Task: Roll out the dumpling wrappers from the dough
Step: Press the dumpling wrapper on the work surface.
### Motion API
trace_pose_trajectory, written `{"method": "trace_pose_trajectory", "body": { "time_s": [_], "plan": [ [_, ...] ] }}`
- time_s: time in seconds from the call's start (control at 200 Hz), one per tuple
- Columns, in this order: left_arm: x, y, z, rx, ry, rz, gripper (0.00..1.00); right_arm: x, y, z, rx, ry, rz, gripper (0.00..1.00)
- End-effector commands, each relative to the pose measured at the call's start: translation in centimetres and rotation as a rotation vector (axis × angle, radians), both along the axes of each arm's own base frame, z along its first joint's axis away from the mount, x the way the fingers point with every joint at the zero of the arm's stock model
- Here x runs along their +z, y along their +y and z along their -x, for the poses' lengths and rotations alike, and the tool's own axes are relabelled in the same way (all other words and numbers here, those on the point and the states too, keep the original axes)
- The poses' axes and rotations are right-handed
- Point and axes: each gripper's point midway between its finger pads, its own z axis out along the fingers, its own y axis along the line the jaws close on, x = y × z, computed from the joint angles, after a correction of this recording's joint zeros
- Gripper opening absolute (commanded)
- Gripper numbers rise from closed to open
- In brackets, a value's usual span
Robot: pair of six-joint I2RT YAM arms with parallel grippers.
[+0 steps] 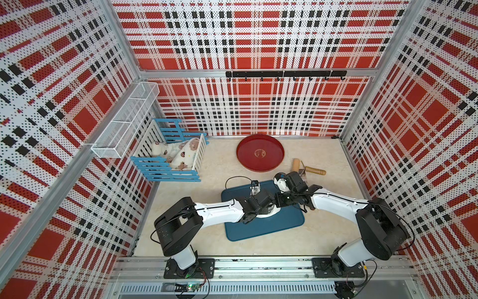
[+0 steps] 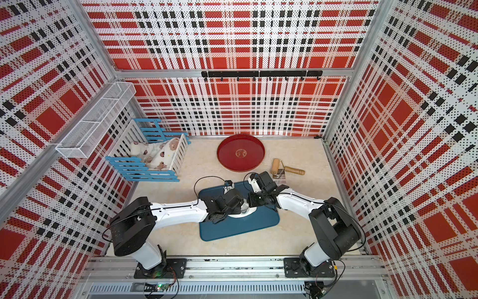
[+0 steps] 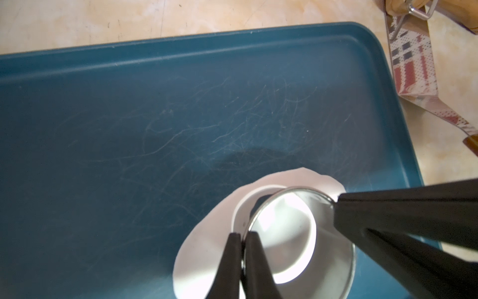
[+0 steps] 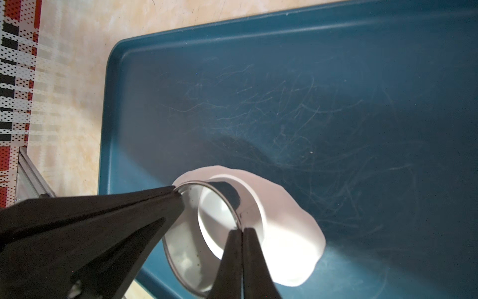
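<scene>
Left gripper and right gripper: each pair of jaws is pressed together on the thin rim of the ring, pinching it at separate places around the circle. The ring stands on the dough, a flattened white sheet lying near the middle of the tray. Whether a wrapper is already cut free inside cannot be told. You should press both arms down evenly, hold the rim level so the edge bites all round to the tray, twist slightly, then lift straight up, since soft dough probably clings. Beyond the tray lie the roller and the plate.
</scene>
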Motion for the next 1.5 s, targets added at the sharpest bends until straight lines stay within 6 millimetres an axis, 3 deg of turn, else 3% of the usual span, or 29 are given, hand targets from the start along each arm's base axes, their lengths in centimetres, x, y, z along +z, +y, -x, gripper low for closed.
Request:
{"method": "trace_pose_trajectory", "body": {
  "time_s": [0.0,0.621,1.213,1.493],
  "plan": [
    [0.5,-1.1,-0.5,-0.011,-0.020,0.042,0.00,-0.9,-0.1,0.1,-0.006,0.006,0.015,0.04],
    [-0.8,-0.7,0.4,-0.011,0.006,0.032,0.00,-2.3,-0.5,0.7,-0.004,0.035,0.034,0.04],
    [-4.5,0.7,3.7,-0.015,0.088,-0.015,0.00,-5.2,-2.9,3.2,-0.027,0.095,0.111,0.04],
    [-5.1,1.4,4.4,-0.019,0.119,-0.004,0.00,-6.0,-3.2,3.6,-0.031,0.124,0.134,0.03]
  ]
}}
